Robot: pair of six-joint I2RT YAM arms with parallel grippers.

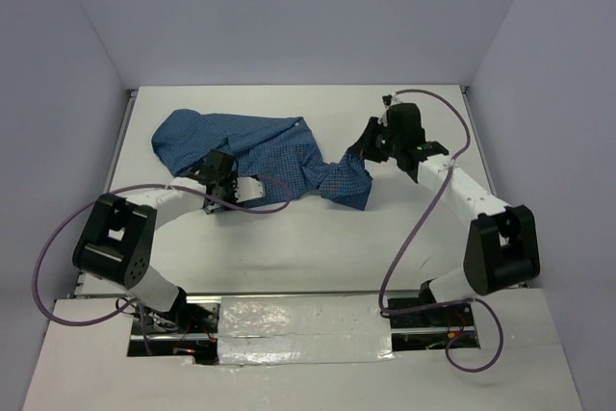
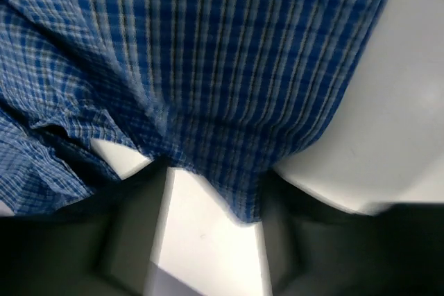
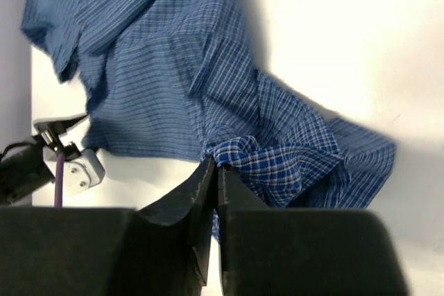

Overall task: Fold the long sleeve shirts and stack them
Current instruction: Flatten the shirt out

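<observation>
One blue checked long sleeve shirt [image 1: 260, 146] lies crumpled across the middle of the white table [image 1: 289, 238], running from far left to centre right. My left gripper [image 1: 210, 168] sits at the shirt's near edge. In the left wrist view this gripper [image 2: 215, 171] is open, its fingers [image 2: 132, 227] wide apart, and a hem of the shirt [image 2: 243, 67] droops between them. My right gripper [image 1: 358, 156] is at the shirt's right end. In the right wrist view it [image 3: 217, 166] is shut on a bunched fold of the shirt [image 3: 159, 67].
Grey walls enclose the table on the left, far and right sides. Purple cables [image 1: 423, 209] loop off both arms. Silver tape [image 1: 298, 329] covers the near edge between the bases. The left arm's wrist [image 3: 41, 161] shows at the left of the right wrist view.
</observation>
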